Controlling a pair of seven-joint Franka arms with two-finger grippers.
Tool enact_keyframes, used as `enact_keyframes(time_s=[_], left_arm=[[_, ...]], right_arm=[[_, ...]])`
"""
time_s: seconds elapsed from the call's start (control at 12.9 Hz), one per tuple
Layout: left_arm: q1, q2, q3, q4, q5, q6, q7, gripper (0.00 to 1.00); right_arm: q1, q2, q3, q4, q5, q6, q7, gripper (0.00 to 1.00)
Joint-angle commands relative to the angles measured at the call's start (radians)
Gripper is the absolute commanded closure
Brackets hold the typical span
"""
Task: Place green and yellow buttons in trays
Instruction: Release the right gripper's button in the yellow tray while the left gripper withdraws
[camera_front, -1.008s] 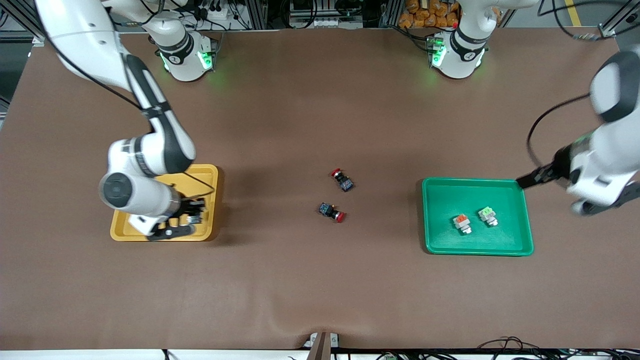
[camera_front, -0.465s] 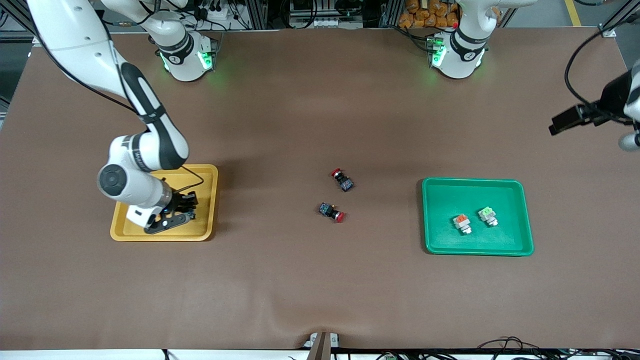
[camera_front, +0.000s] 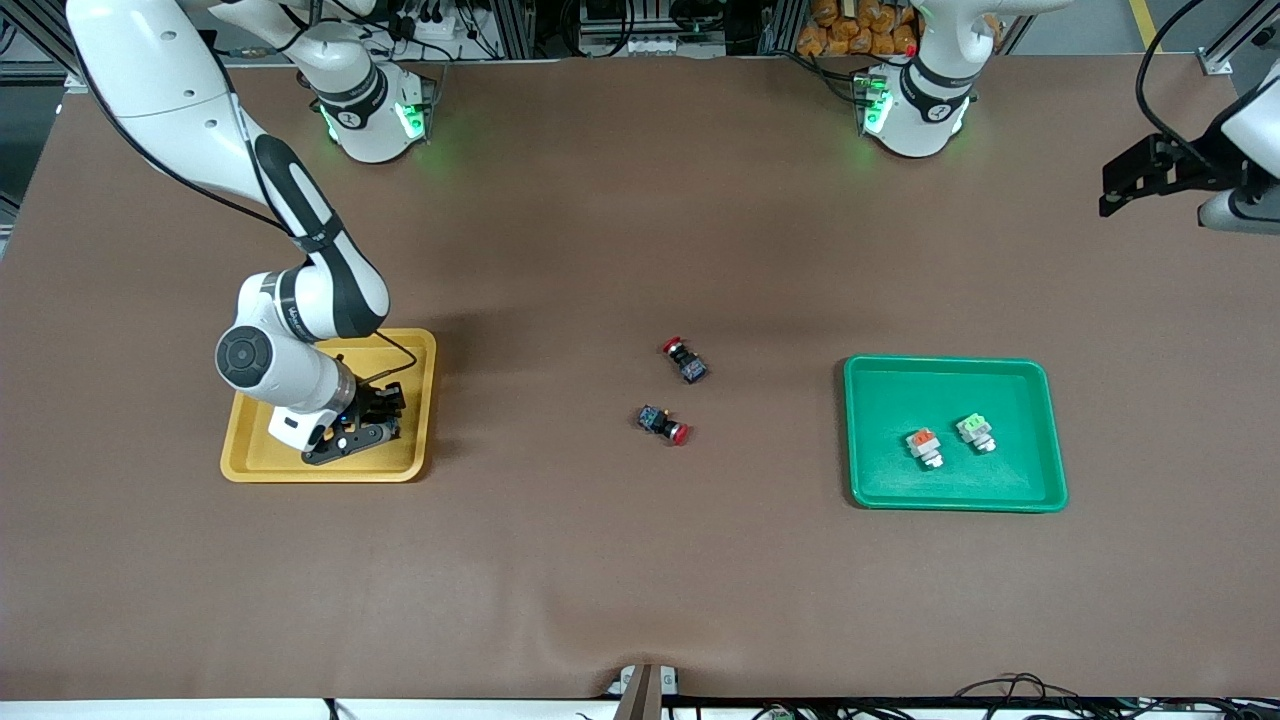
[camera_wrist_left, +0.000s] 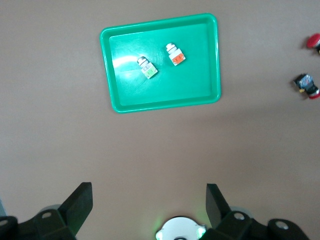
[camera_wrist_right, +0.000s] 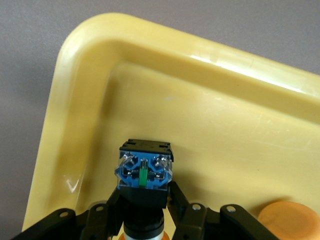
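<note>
My right gripper (camera_front: 372, 418) is low in the yellow tray (camera_front: 250, 462), shut on a black-bodied switch whose blue end (camera_wrist_right: 145, 172) points at a tray corner (camera_wrist_right: 95, 65). I cannot tell whether the switch touches the tray floor. A second round yellow-orange cap (camera_wrist_right: 290, 220) lies in the tray beside the right gripper (camera_wrist_right: 145, 210). The green tray (camera_front: 900, 390) holds two pale switches, one with an orange block (camera_front: 924, 447) and one with a green block (camera_front: 975, 432). My left gripper (camera_front: 1122, 185) is open and empty, high over the table's edge at the left arm's end. In its wrist view, the left gripper (camera_wrist_left: 148, 200) looks down on the green tray (camera_wrist_left: 205, 92).
Two black switches with red caps (camera_front: 685, 360) (camera_front: 664, 423) lie on the brown table mat between the two trays. They also show at the edge of the left wrist view (camera_wrist_left: 306, 85).
My left arm has risen from beside the green tray and pulled toward the robots' side at its own end. My right gripper has come down into the yellow tray.
</note>
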Motion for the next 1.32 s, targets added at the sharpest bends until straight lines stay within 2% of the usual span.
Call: enact_keyframes(time_s=[0.0,0.08,0.54,0.62,0.85,0.93,1.24], left_arm=[[0.009,-0.006,-0.004,0.007,0.038,-0.013,0.067,0.0],[0.009,-0.005,-0.011,0.012,0.036,-0.025,0.075,0.0],[0.003,0.064,-0.012,0.021,0.009,-0.007,-0.024,0.0],[0.003,0.068,-0.012,0.023,0.007,-0.007,-0.024,0.0],[0.018,0.068,-0.006,0.023,0.023,-0.002,-0.031,0.0],[0.023,0.077,-0.002,0.023,0.026,0.001,-0.03,0.0],[0.023,0.092,0.002,0.033,0.026,0.016,-0.031,0.0]], right_arm=[[-0.003,-0.005,0.004,-0.007,0.003,0.012,-0.04,0.06],[-0.006,-0.005,0.004,-0.005,0.003,0.012,-0.043,0.0],[-0.015,-0.02,0.005,0.007,0.003,-0.007,-0.072,0.0],[-0.018,-0.029,0.005,0.019,0.004,-0.057,-0.075,0.0],[-0.031,-0.072,0.004,0.149,0.004,-0.324,-0.077,0.0],[-0.037,-0.092,0.004,0.17,0.004,-0.364,-0.077,0.0],[-0.037,-0.173,0.004,0.177,0.004,-0.375,-0.068,0.0]])
